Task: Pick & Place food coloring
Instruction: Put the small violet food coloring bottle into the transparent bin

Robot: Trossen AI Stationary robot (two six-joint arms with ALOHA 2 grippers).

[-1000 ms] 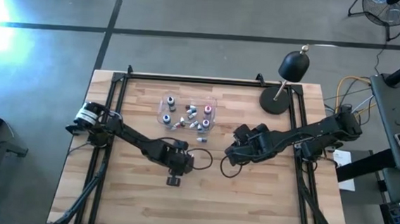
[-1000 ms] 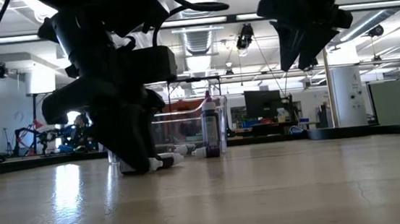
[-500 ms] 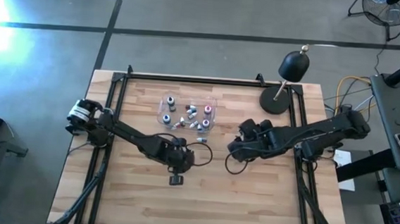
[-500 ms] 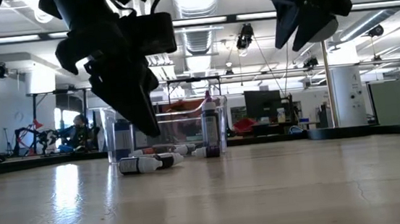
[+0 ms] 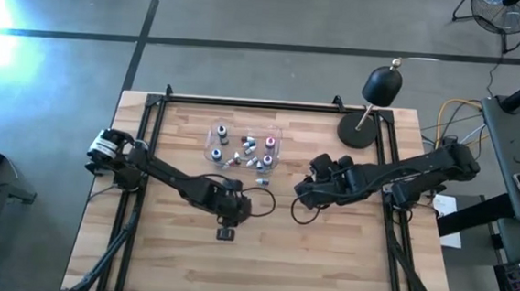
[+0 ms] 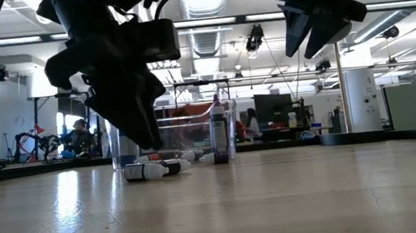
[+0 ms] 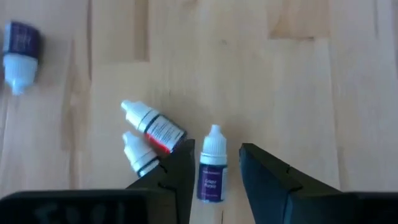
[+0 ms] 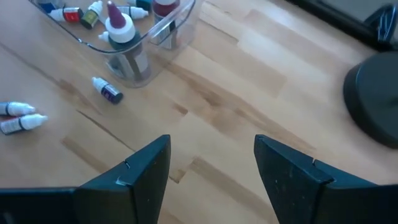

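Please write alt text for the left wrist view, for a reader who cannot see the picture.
Seen from the wrist camera, the left gripper has its open jaws on either side of a small white-capped dropper bottle with a purple label lying on the wooden table. Two more white-capped bottles lie side by side next to it, and a purple-labelled bottle lies farther off.

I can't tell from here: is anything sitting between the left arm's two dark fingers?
Yes. In the left wrist view a small white-capped dropper bottle with a purple label shows between the left gripper's spread fingers, lying on the bare wooden table.
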